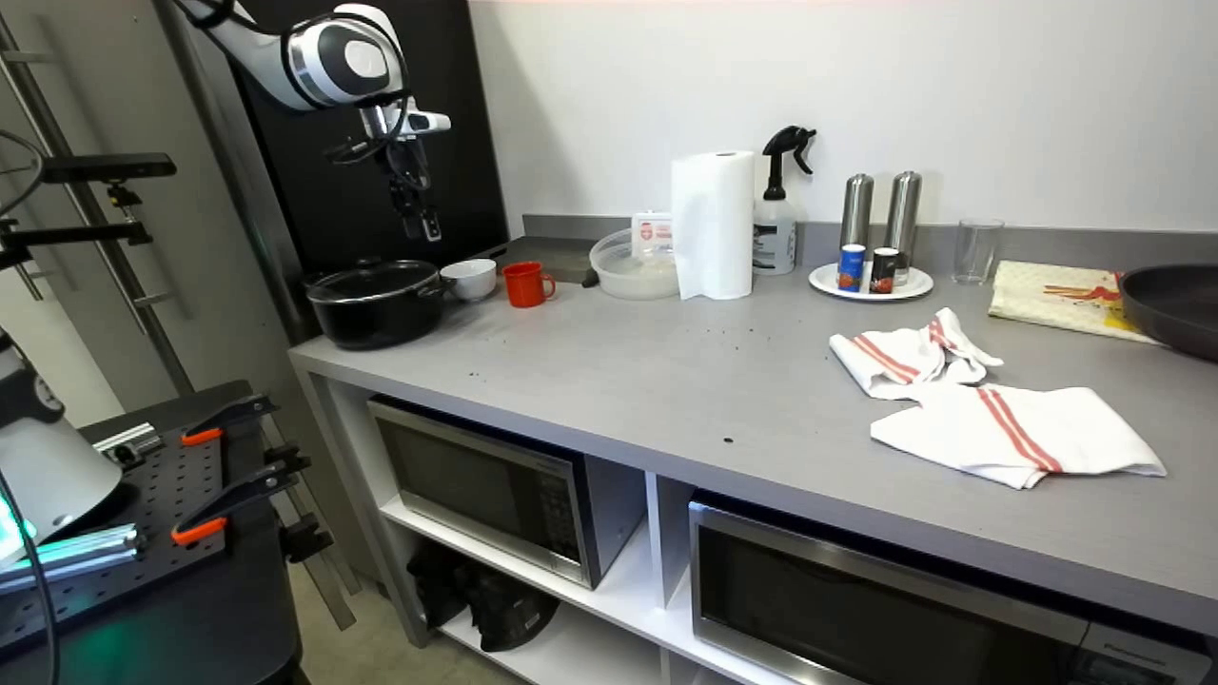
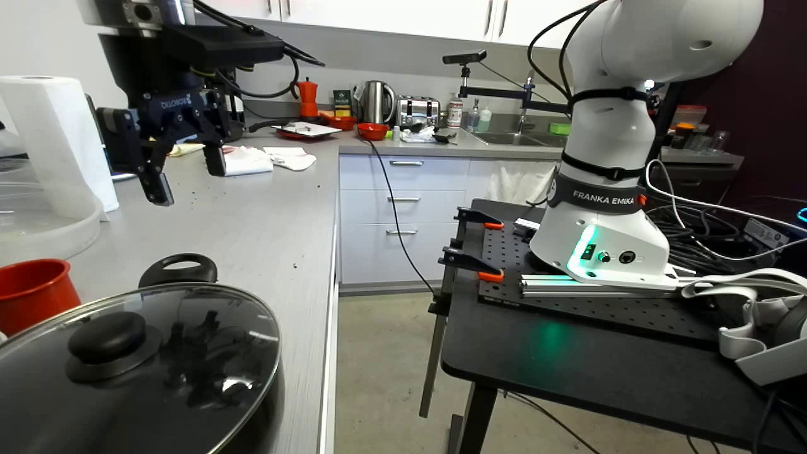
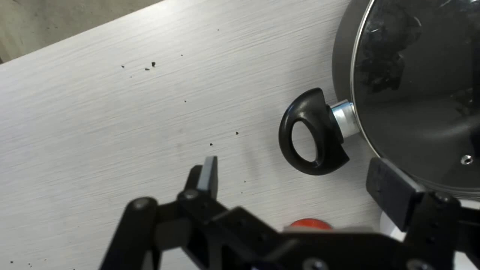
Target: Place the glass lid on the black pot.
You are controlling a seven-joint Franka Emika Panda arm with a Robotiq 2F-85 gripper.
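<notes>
White wall (image 1: 590, 105) backs a grey bench (image 1: 609, 381), at whose end stands the black pot (image 1: 376, 323) with the glass lid (image 2: 151, 391) already on it, knob (image 2: 107, 337) uppermost. The lid looks about level in both exterior views; whether its edge is seated all round cannot be told. Nothing is held: the gripper (image 2: 187, 176) hangs above the bench near the pot's side handle (image 3: 330, 131), clear of the lid, jaws wide apart.

Placing seems done, leaving only the withdrawal. That would best go straight up before any sideways swing, so nothing clips the knob or knocks the white bowl (image 1: 471, 279) beside the pot or the red mug (image 1: 523, 285) just past it. Should the lid prove off-centre, a light nudge at the knob, rather than the glass edge, would likely settle it.
</notes>
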